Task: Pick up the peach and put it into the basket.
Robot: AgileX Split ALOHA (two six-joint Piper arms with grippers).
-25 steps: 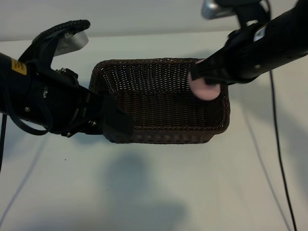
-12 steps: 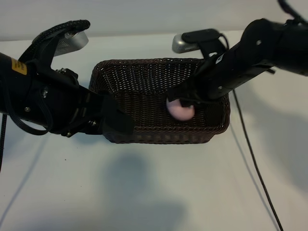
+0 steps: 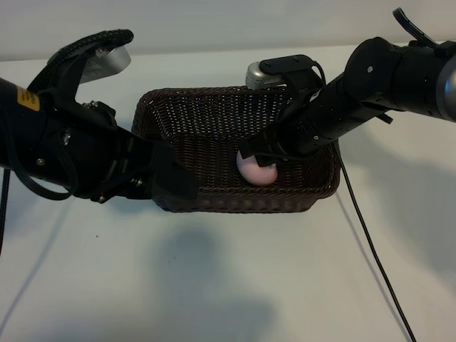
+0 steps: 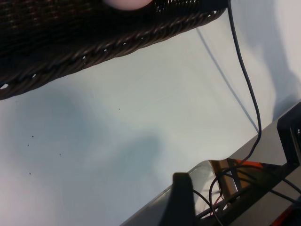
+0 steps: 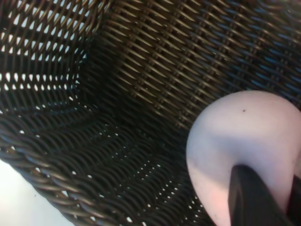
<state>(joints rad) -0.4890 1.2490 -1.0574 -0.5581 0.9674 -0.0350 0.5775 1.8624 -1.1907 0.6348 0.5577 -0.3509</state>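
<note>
**Peach held low inside the wicker basket**

Nearest the exterior camera lies bare white tabletop [image 3: 228, 285], smooth and matte, with a thin black cable [image 3: 374, 249] trailing across it at the right. Beyond that open strip stands the basket [image 3: 214, 114], rectangular with rounded corners, dark brown wicker, a braided rim and open-weave sides. Inside it, near the front wall and right of centre, sits the peach [image 3: 256, 172], a smooth pale pink ball. The right gripper [image 3: 258, 154] reaches down over the far rim and pinches the peach from above; the right wrist view shows a dark finger against the fruit's skin [image 5: 244, 141], just above the woven floor. The left gripper [image 3: 167, 178] hovers at the basket's left front corner, its jaws spread and holding nothing.
</note>
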